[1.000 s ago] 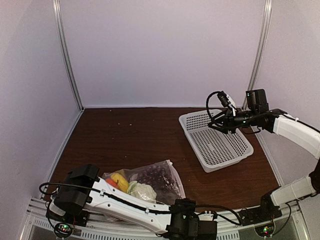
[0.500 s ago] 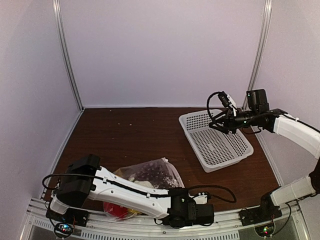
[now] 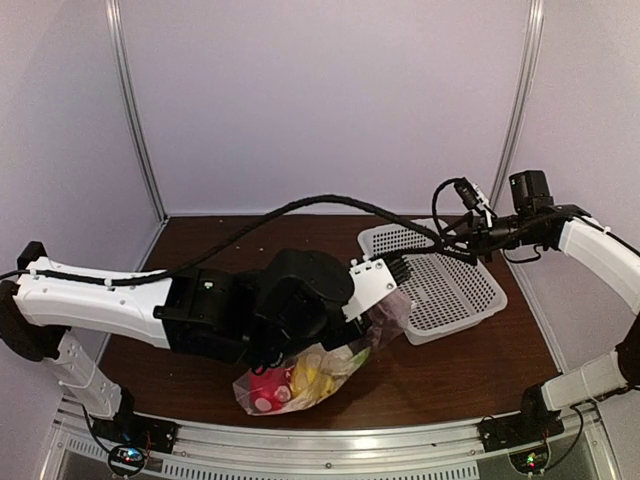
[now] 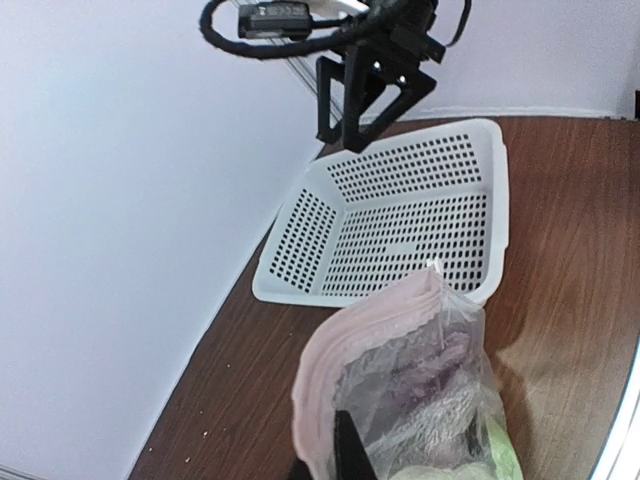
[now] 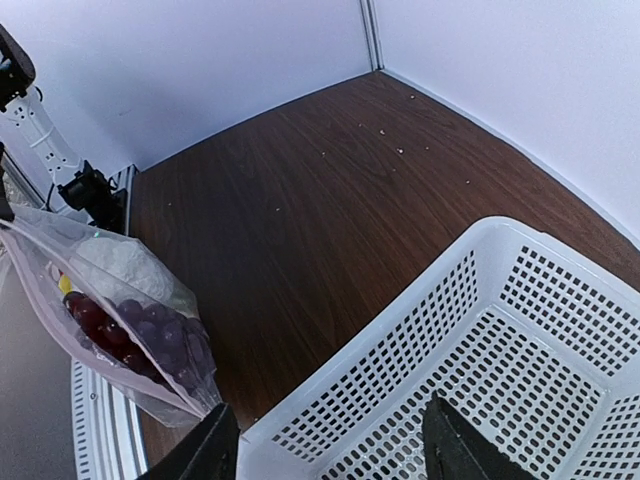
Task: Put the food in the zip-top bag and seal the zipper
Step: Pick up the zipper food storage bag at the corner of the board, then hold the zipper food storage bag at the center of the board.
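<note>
My left gripper (image 3: 384, 306) is mostly hidden. From above, its own wrist housing covers the fingers, and in the wrist view only one dark finger (image 4: 350, 455) pokes in at the bottom edge. It is clenched on the mouth edge of the zip-top bag (image 3: 300, 375), which trails down and back from the grip toward my base. I cannot tell whether the bag's bottom touches the table.

The zipper (image 4: 314, 368) shows as a pale pinkish band curving just ahead of that finger; I cannot tell whether it is pressed together. The food is blurred by the crinkled plastic: purple grapes (image 4: 415, 372) just under the grip, with a red piece (image 3: 265, 388) and yellow pieces (image 3: 308, 372) low in the bag.

My left arm is raised and stretched across the table, its wrist beside the near corner of the white perforated basket (image 3: 450, 295). My right gripper (image 3: 468, 245) hovers over that basket with its fingers (image 5: 215, 445) spread and holding nothing.
</note>
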You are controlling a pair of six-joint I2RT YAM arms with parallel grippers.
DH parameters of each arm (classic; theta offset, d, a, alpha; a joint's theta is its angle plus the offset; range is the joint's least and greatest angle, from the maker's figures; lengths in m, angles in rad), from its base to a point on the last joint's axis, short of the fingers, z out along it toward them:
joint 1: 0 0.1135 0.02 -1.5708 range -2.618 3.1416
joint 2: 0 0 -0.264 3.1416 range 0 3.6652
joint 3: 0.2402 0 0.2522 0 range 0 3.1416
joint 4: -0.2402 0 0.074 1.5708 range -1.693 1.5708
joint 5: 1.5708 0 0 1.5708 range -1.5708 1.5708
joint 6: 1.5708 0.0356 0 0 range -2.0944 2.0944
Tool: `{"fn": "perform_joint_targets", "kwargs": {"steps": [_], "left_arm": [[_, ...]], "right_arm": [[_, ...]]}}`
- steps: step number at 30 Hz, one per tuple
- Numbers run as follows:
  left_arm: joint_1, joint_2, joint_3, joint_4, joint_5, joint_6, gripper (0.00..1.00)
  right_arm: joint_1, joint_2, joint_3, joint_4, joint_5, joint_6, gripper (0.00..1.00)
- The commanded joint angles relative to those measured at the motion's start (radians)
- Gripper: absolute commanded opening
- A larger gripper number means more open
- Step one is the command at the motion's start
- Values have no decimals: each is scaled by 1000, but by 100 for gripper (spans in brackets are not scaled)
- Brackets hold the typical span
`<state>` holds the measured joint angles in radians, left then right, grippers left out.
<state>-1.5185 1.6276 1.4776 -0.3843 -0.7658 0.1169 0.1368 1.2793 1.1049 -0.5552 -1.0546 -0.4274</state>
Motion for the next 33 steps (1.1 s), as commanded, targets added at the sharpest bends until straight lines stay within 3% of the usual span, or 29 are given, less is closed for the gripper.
{"fn": "perform_joint_targets", "kwargs": {"steps": [1,6,12,21,29,33], "left_arm": [[26,-66,-83,191,59,24,0],[51,-160,-234,313,115,-23,0],[51,-309,-400,455,179,15,0],[51,-445,-545,573,309,54,0],[51,-485,-586,586,285,33,0],[51,-508,-609,608,273,24,0]], "right_arm": [[-12,-7,26,-199,-120,-170,67],[-13,-5,1,-404,-141,-366,73],[10,50,-57,-289,-177,-314,75],[230,134,-71,11,-77,-96,74],[356,228,-28,-35,-71,-184,74],[362,236,-42,-66,-77,-221,69]]}}
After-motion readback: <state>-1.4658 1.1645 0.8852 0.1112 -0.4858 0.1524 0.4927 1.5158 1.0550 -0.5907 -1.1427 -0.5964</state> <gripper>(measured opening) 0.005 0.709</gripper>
